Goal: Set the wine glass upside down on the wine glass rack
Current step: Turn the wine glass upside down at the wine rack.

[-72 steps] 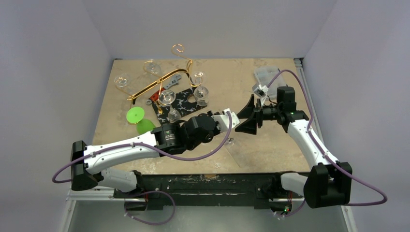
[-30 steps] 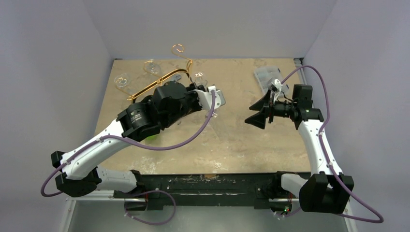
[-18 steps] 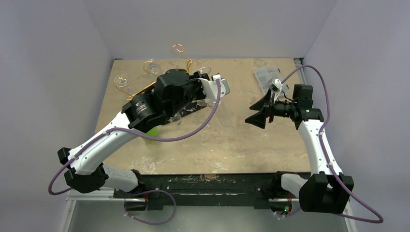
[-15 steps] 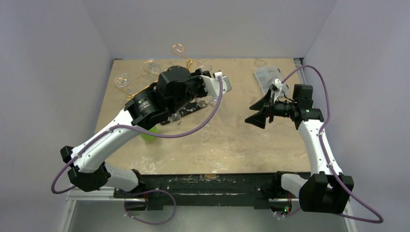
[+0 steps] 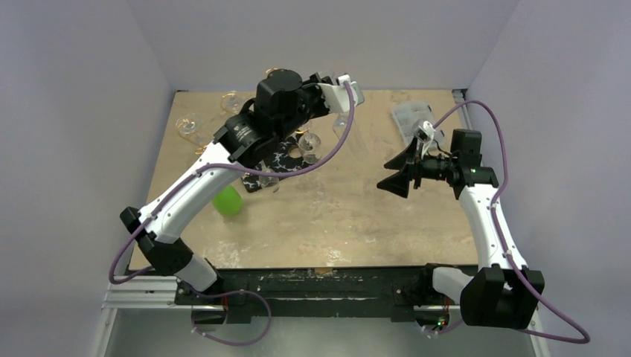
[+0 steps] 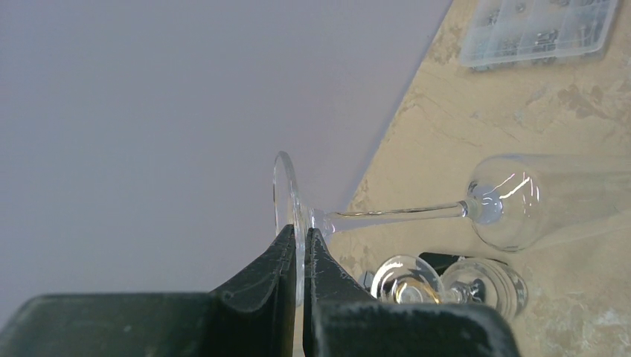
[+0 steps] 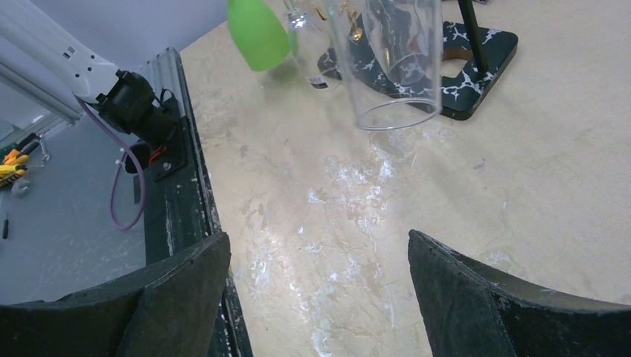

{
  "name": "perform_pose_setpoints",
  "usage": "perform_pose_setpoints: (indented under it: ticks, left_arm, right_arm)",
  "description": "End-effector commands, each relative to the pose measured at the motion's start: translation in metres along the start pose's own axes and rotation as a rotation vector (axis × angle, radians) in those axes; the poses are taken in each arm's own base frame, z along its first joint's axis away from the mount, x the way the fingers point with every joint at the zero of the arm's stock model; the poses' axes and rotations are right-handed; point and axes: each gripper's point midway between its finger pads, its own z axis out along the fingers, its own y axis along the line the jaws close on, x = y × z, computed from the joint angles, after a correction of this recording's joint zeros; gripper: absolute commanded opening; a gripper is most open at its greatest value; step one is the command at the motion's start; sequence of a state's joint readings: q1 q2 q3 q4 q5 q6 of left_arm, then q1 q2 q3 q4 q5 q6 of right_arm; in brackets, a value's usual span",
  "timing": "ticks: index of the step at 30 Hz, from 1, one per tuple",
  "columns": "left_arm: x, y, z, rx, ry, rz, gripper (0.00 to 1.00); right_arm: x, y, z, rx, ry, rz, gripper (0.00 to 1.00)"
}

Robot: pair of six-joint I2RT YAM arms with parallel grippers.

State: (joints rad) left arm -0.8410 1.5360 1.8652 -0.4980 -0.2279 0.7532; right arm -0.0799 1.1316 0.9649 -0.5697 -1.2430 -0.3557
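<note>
My left gripper (image 6: 299, 234) is shut on the round foot of a clear wine glass (image 6: 513, 202); the stem runs away from the jaws to the bowl. In the top view the left gripper (image 5: 345, 92) is raised high over the back of the table. The glass hangs bowl-down there, and its open rim shows in the right wrist view (image 7: 393, 68). The gold wire rack (image 5: 202, 146) stands back left, mostly hidden by the left arm, with clear glasses (image 5: 308, 141) hanging on it. My right gripper (image 5: 394, 177) is open and empty; its jaws (image 7: 320, 245) stand wide over bare table.
A black white-veined board (image 5: 280, 161) lies under the rack. A green wine glass (image 5: 228, 201) hangs upside down on the rack left of centre. A clear plastic compartment box (image 5: 411, 116) sits back right. Two hung glasses (image 6: 405, 279) show below the held one.
The left arm has lifted the glass from the table's middle up and back toward the rack's right end. The right arm drew back to the right, then stayed still for the last second.
</note>
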Motion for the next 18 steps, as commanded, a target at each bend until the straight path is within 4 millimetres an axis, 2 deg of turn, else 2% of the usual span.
perform_pose_setpoints:
  ticks: [1,8,18]
  left_arm:
    - [-0.038,0.046,0.007,-0.133,-0.148,-0.024,0.0]
    - [-0.012,0.074,0.038,-0.22,-0.106,-0.067,0.0]
    - [0.017,0.091,0.065,-0.278,-0.05,-0.065,0.0]
  right_arm:
    - [-0.017,0.004,-0.004,0.004,-0.024,-0.055,0.87]
    - [-0.017,0.007,-0.004,-0.007,-0.027,-0.056,0.87]
    - [-0.017,0.009,-0.004,-0.023,-0.027,-0.049,0.87]
